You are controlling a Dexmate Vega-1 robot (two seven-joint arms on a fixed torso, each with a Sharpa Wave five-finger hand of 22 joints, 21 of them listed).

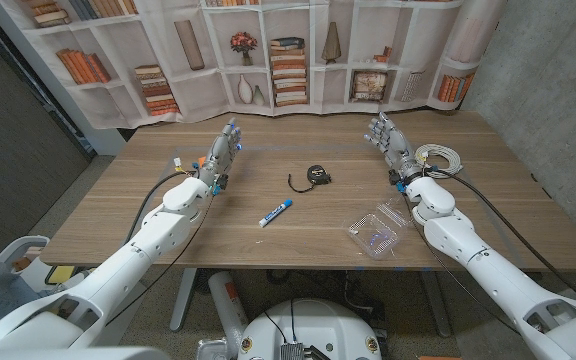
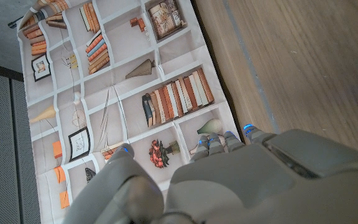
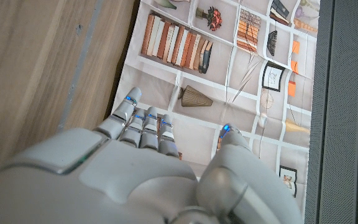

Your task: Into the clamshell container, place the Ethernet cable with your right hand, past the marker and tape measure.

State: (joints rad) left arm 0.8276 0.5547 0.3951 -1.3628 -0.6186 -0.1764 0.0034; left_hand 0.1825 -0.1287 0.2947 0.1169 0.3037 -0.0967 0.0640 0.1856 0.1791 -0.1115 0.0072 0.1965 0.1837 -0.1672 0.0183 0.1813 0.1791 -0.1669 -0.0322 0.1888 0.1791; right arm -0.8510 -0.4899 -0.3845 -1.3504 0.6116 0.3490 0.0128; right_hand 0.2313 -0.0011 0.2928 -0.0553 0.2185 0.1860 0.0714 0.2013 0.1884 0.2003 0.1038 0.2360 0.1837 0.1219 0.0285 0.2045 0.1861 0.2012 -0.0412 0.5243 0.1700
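Observation:
A coiled white Ethernet cable (image 1: 439,158) lies on the table at the far right, just right of my right hand (image 1: 388,138). That hand is raised with its fingers apart and holds nothing. A clear clamshell container (image 1: 379,231) lies open near the front edge, on the right. A black tape measure (image 1: 313,176) sits mid-table, and a blue and white marker (image 1: 275,213) lies nearer me. My left hand (image 1: 220,153) is raised at the left, fingers apart and empty. Each wrist view shows the palm side of its own hand, the left (image 2: 253,180) and the right (image 3: 135,174).
The wooden table (image 1: 118,200) ends at a bookshelf-print curtain (image 1: 298,50) behind. A few small coloured bits (image 1: 180,160) lie by my left hand. Black cables run along both forearms.

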